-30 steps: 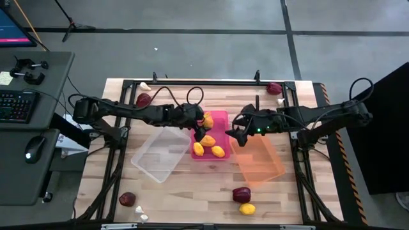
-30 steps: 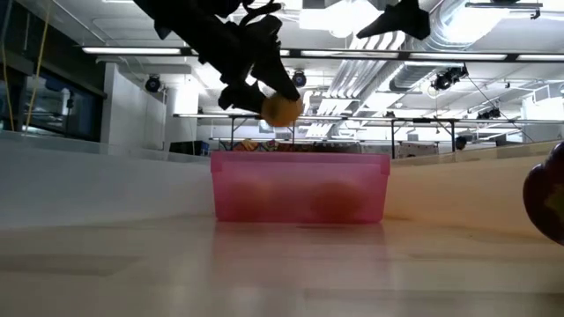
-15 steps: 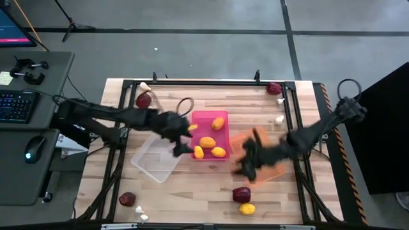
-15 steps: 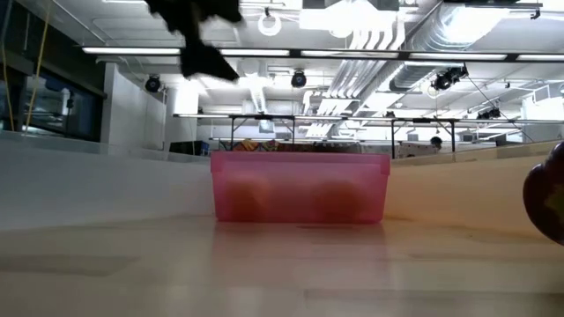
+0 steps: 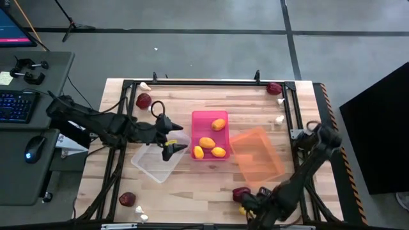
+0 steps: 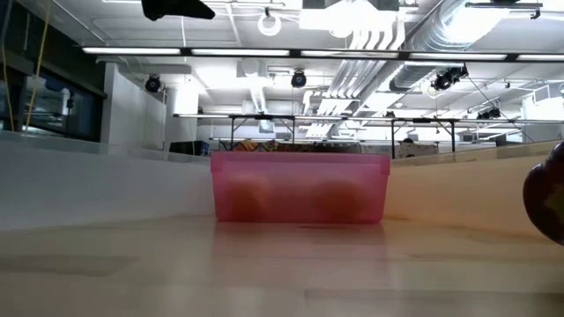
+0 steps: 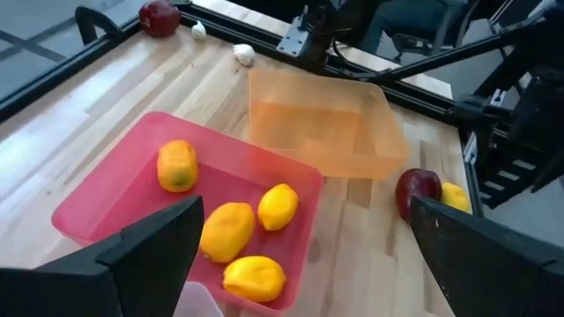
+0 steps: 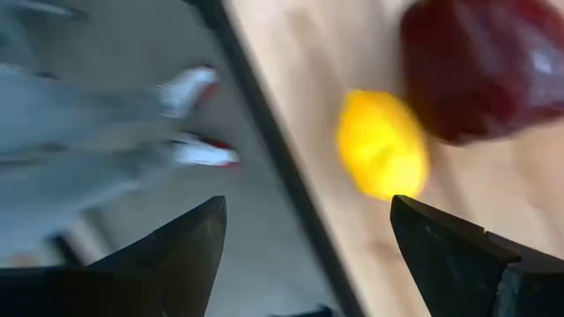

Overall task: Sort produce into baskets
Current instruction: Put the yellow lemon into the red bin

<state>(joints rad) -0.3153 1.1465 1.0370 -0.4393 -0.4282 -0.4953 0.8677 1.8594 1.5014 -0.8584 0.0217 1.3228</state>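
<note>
While both arms' fingers hang released | wooden table point(image 5: 211, 185) slatted, black-framed | grey floor point(image 5: 211, 45) beyond

Orange-coloured fruit newly in pink bin point(image 5: 198, 117)

— High view: looking straight down from well above, taking in the whole table point(image 5: 211, 185), pink bin point(image 5: 209, 135) sitting mid-frame.

— Low view: sitting at tabletop height, facing level across the boards into the room, showing that same pink bin point(image 6: 300, 187) side-on at centre.

— Left wrist view: peering obliquely down from close range, sharing the pink bin point(image 7: 115, 189) lower left and the orange bin point(image 7: 322, 132) at upper centre.

— Right wrist view: hovering very near the table edge, catching a lemon point(image 8: 381, 145) and a dark red fruit point(image 8: 480, 66) upper right, both also appearing bottom centre overhead.
</note>
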